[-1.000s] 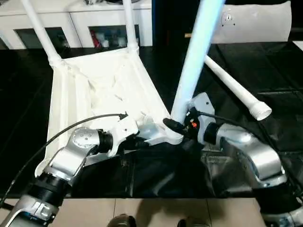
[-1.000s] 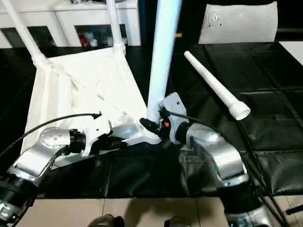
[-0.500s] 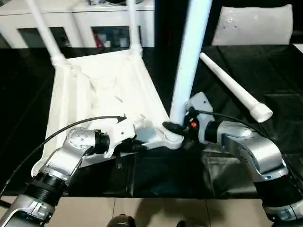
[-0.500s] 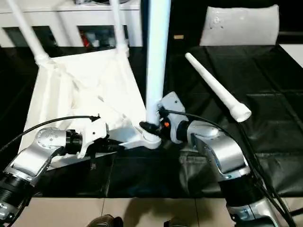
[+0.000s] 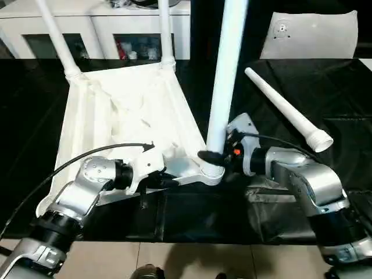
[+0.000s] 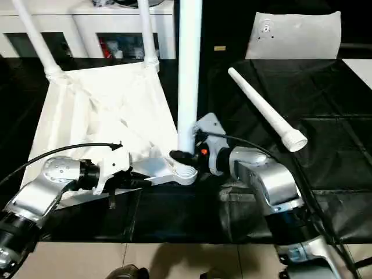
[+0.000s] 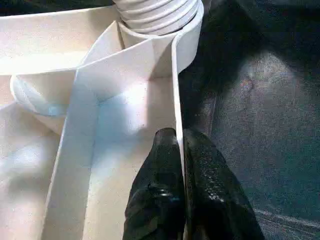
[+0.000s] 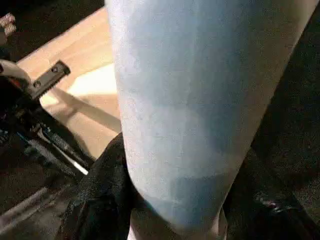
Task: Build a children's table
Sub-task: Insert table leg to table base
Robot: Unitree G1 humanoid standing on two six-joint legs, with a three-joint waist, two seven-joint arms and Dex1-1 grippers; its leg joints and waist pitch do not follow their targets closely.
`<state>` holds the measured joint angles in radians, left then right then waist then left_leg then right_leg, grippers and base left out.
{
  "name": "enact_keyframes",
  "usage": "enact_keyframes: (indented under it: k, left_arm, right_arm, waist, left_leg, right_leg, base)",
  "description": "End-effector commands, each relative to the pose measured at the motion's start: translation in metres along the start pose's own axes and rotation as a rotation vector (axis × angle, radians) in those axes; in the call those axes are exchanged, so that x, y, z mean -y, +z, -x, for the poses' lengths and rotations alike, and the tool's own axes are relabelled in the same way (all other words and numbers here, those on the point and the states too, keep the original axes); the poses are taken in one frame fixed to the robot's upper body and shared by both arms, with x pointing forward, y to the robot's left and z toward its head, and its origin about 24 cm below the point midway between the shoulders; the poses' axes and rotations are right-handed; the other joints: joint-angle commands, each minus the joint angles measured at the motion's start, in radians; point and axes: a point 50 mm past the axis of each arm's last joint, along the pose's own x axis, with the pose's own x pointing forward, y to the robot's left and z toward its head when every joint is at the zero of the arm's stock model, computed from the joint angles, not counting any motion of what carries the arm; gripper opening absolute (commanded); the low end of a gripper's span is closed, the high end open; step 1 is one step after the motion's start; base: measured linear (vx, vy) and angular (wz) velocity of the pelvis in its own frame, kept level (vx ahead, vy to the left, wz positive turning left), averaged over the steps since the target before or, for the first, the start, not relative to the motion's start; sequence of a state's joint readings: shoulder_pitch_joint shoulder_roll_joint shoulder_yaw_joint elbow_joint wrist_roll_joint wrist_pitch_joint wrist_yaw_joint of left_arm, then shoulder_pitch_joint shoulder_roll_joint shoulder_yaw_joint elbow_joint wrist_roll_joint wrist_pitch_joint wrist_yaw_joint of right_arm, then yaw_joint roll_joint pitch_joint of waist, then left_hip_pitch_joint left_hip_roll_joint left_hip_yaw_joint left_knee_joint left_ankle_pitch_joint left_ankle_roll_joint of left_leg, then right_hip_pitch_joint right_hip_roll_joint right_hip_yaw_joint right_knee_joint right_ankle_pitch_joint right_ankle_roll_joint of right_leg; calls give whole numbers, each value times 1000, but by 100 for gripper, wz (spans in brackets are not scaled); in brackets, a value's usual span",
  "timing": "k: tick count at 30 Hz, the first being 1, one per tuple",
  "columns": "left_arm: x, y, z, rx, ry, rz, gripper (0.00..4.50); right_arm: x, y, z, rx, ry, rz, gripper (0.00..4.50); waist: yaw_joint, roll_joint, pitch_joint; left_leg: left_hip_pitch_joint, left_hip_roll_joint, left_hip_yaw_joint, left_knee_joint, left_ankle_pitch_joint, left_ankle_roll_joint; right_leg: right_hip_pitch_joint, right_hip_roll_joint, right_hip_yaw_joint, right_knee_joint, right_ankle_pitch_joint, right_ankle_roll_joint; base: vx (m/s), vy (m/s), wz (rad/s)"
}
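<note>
The white tabletop (image 5: 122,116) lies underside up on black cloth, with two white legs (image 5: 55,38) (image 5: 165,29) standing in its far corner sockets. A third leg (image 5: 224,81) stands nearly upright in the near right corner socket (image 5: 210,172). My right gripper (image 5: 212,157) is shut on this leg (image 8: 190,100) just above the socket, a black finger (image 8: 100,200) on each side. My left gripper (image 7: 182,150) is shut on the tabletop's thin near rim (image 7: 175,90), close to that socket (image 7: 160,15). A fourth leg (image 5: 288,110) lies loose on the cloth to the right.
A white cabinet with glass doors (image 5: 99,23) stands behind the work. A flat white board (image 5: 314,35) rests at the back right. The black cloth (image 5: 337,87) ends at the near edge, with light floor (image 5: 192,261) below.
The leg in my right gripper has swung from leaning right to nearly upright in the near corner socket. My left gripper has stayed shut on the rim.
</note>
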<state>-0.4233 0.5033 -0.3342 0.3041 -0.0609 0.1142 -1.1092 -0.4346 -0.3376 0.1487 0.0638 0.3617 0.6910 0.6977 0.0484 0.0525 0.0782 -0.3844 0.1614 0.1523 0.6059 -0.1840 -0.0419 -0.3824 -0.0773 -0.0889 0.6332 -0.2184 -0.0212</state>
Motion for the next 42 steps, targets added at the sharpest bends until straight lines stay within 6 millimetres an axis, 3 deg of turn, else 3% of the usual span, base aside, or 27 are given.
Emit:
enact_keyframes:
  k: [1,2,3,4,7,8,9,11,13,14,17,20,21,22,23,24,25,27,28,30,34,37,38,39,42]
  left_arm:
    - [-4,10,-1,26,3,-48,0]
    - [-5,10,0,32,20,-39,0]
    - [-6,11,0,35,26,-36,0]
    - [-7,11,1,41,37,-29,0]
    - [-11,12,2,56,63,-13,0]
    - [-11,12,2,59,66,-12,0]
    - [-13,13,2,70,76,-7,0]
    - [-14,13,1,73,78,-6,0]
    - [-14,13,1,74,76,-5,0]
    - [-14,13,1,74,76,-5,0]
    - [-14,14,-1,78,73,-5,0]
    - [-14,14,-1,77,72,-6,0]
    - [-15,13,-1,71,71,-12,0]
    - [-15,13,-1,63,70,-19,0]
    - [-15,12,-1,56,68,-26,0]
    - [-15,11,0,37,69,-44,0]
    - [-15,11,0,37,69,-44,0]
    - [-16,11,0,26,70,-55,0]
    - [-16,11,0,24,71,-55,0]
    - [-16,11,0,23,74,-55,0]
    - [-16,11,1,24,67,-59,0]
    - [-16,12,1,24,25,-77,0]
    - [-16,13,1,24,8,-83,0]
    - [-17,15,1,22,-21,-100,0]
    - [-20,19,1,28,-44,-108,0]
  right_arm:
    - [1,-14,1,-6,-5,-56,195]
    - [2,-18,2,7,-12,-70,195]
    - [2,-19,2,13,-16,-76,195]
    - [1,-22,4,23,-23,-87,195]
    - [0,-32,7,62,-52,-115,195]
    - [0,-34,7,67,-58,-115,195]
    - [-1,-43,11,92,-100,-119,195]
    - [-1,-47,12,102,-122,-121,195]
    - [-2,-51,15,114,-158,-96,195]
    - [-2,-51,15,114,-158,-96,195]
    - [-3,-54,20,126,-192,-52,195]
    - [-4,-55,21,122,-195,-29,195]
    - [-5,-56,21,107,-193,15,195]
    - [-6,-56,21,95,-181,42,195]
    - [-7,-57,20,88,-172,62,195]
    - [-10,-55,18,51,-138,139,195]
    - [-10,-55,18,51,-138,139,195]
    - [-11,-55,16,20,-110,195,195]
    - [-12,-56,15,1,-91,216,195]
    - [-11,-56,11,-15,-66,226,195]
    - [-10,-58,7,-48,-11,224,195]
    - [-7,-59,1,-85,56,231,195]
    - [-6,-58,-1,-89,70,227,195]
    - [-6,-57,-3,-94,103,217,195]
    - [-9,-58,-5,-113,161,206,195]
  waist:
    - [3,2,-75]
    - [6,17,-75]
    - [7,17,-75]
    - [8,11,-76]
    - [12,18,-76]
    - [11,15,-75]
    - [12,33,-73]
    - [12,30,-74]
    - [12,38,-74]
    - [11,36,-74]
    - [12,42,-76]
    - [12,40,-77]
    - [12,44,-75]
    - [11,35,-75]
    - [13,39,-74]
    - [11,26,-73]
    - [12,30,-72]
    - [11,28,-71]
    - [9,20,-71]
    - [10,25,-72]
    - [7,21,-68]
    - [1,19,-59]
    - [1,25,-53]
    - [-2,19,-51]
    - [-5,17,-47]
  left_leg:
    - [14,65,-15,-68,-142,35]
    - [15,64,-18,-67,-145,31]
    - [14,64,-17,-67,-154,28]
    - [15,65,-16,-68,-155,29]
    - [15,64,-16,-69,-167,32]
    - [14,63,-17,-70,-172,32]
    - [16,65,-18,-72,-206,21]
    - [17,64,-19,-75,-233,14]
    - [17,64,-20,-76,-239,10]
    - [16,64,-20,-76,-237,11]
    - [16,65,-20,-76,-234,16]
    - [14,64,-21,-77,-225,23]
    - [14,64,-21,-77,-231,23]
    - [13,65,-20,-78,-234,23]
    - [14,64,-21,-79,-238,21]
    - [12,63,-19,-79,-235,23]
    - [12,62,-19,-78,-232,25]
    - [13,64,-18,-78,-235,29]
    - [13,65,-17,-78,-234,32]
    - [11,65,-18,-77,-222,39]
    - [12,67,-18,-79,-237,43]
    - [13,65,-18,-82,-277,38]
    - [14,63,-18,-82,-287,37]
    - [13,63,-18,-84,-299,34]
    - [15,65,-20,-87,-310,31]
  right_leg:
    - [52,-81,64,-72,-51,-255]
    - [53,-82,63,-69,-48,-256]
    - [53,-82,64,-71,-44,-255]
    - [53,-82,64,-72,-33,-255]
    - [51,-82,63,-76,-43,-252]
    - [53,-82,62,-76,-54,-250]
    - [48,-81,62,-80,-92,-241]
    - [49,-81,62,-85,-123,-229]
    - [49,-81,62,-84,-136,-222]
    - [49,-80,62,-86,-134,-219]
    - [47,-81,62,-85,-120,-219]
    - [49,-80,61,-84,-103,-220]
    - [48,-81,61,-84,-110,-220]
    - [48,-80,61,-87,-118,-217]
    - [48,-80,61,-87,-132,-210]
    - [50,-80,62,-89,-151,-203]
    - [49,-82,62,-89,-161,-202]
    - [46,-81,63,-93,-194,-195]
    - [46,-82,64,-95,-201,-193]
    - [46,-82,63,-92,-195,-198]
    - [43,-81,63,-93,-201,-202]
    - [40,-82,63,-100,-259,-193]
    - [36,-82,64,-104,-274,-189]
    - [38,-81,64,-105,-293,-186]
    - [35,-83,65,-107,-310,-181]
  base:
    - [0,0,0]
    - [0,0,0]
    - [0,0,0]
    - [0,0,0]
    - [0,0,0]
    - [0,0,0]
    - [0,0,0]
    - [0,0,0]
    - [0,0,0]
    - [0,0,0]
    - [0,0,0]
    - [0,0,0]
    - [0,0,0]
    - [0,0,0]
    - [0,0,0]
    - [0,0,0]
    - [0,0,0]
    - [0,0,0]
    - [0,0,0]
    - [0,0,0]
    - [0,0,0]
    - [0,0,0]
    - [0,0,0]
    - [0,0,0]
    - [0,0,0]
